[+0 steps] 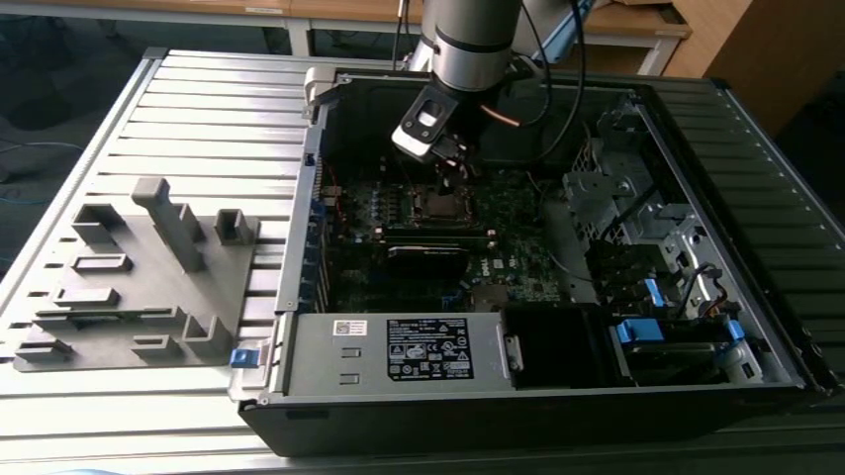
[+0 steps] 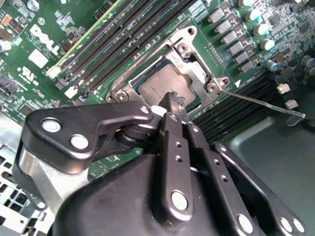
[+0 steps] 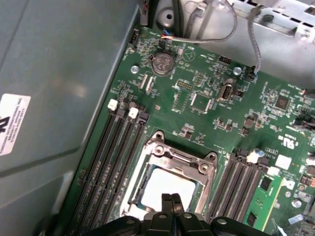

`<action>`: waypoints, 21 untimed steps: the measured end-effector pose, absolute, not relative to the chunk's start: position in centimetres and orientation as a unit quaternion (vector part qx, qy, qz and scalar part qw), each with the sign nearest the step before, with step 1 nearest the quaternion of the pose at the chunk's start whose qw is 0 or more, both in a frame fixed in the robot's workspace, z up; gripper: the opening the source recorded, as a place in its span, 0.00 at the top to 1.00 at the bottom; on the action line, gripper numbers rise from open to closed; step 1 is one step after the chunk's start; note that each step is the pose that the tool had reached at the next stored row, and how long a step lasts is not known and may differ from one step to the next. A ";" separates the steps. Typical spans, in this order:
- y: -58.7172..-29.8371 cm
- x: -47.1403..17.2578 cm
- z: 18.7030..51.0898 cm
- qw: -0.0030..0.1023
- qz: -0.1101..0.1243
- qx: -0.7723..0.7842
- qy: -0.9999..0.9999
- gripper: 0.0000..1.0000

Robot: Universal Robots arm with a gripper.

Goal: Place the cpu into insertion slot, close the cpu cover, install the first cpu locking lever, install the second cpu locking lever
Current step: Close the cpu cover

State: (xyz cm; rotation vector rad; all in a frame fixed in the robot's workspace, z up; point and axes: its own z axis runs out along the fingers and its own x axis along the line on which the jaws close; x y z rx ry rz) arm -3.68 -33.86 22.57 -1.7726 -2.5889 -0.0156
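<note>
The cpu (image 2: 162, 88) lies flat in the socket on the green motherboard, its silver-grey top showing. Around it the cpu cover (image 2: 189, 42) lies down as a silvery frame, also visible in the first wrist view, cover (image 3: 160, 147) and cpu (image 3: 155, 184). My gripper (image 2: 174, 101) is shut with nothing between the fingers, and its tip sits right over the cpu's near edge. In the exterior view the gripper (image 1: 456, 170) hangs just above the socket (image 1: 436, 204). A thin locking lever (image 2: 261, 103) sticks out sideways from the socket's corner, unlatched.
Black memory slots (image 3: 115, 152) flank the socket on both sides. The open computer case (image 1: 311, 198) has its power supply (image 1: 396, 351) at the front and drive bays (image 1: 634, 218) at the exterior view's right. A grey fixture (image 1: 139, 277) lies on the table at the left.
</note>
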 end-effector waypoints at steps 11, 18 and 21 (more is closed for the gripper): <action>-33.9 -3.7 22.6 0.002 -0.005 -0.552 -0.834 0.89; -33.9 -3.7 22.6 0.002 -0.005 -0.550 -0.835 0.89; -33.9 -3.7 22.6 0.002 -0.005 -0.534 -0.846 0.89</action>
